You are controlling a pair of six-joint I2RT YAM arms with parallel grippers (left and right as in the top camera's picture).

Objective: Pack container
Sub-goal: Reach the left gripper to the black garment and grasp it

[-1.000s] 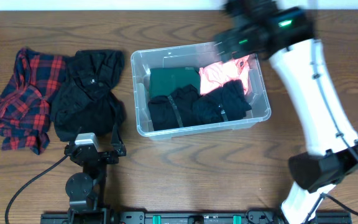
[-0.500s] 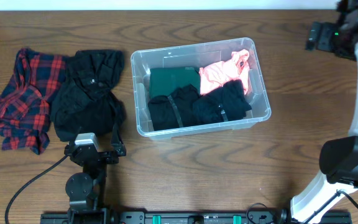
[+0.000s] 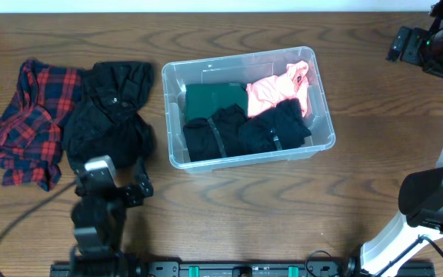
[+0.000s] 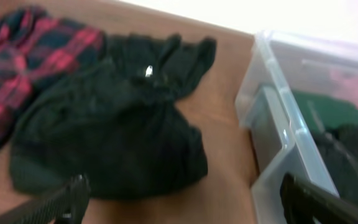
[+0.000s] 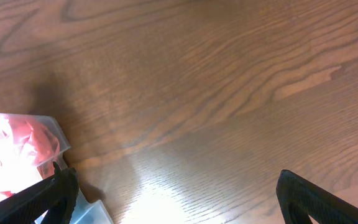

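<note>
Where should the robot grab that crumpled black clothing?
Probably best: pinch the black garment at the bunched folds near its middle, coming straight down from above. It lies crumpled with raised wrinkles there, while its edges lie flat on the table.

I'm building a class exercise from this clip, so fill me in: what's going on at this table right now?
Two robot arms are packing clothes into the clear container. A green top, pink garment and black pieces lie inside; a plaid shirt and black garment wait on the table left of it. The left pincer is open by that black garment, the right pincer open over the tabletop; both empty.
</note>
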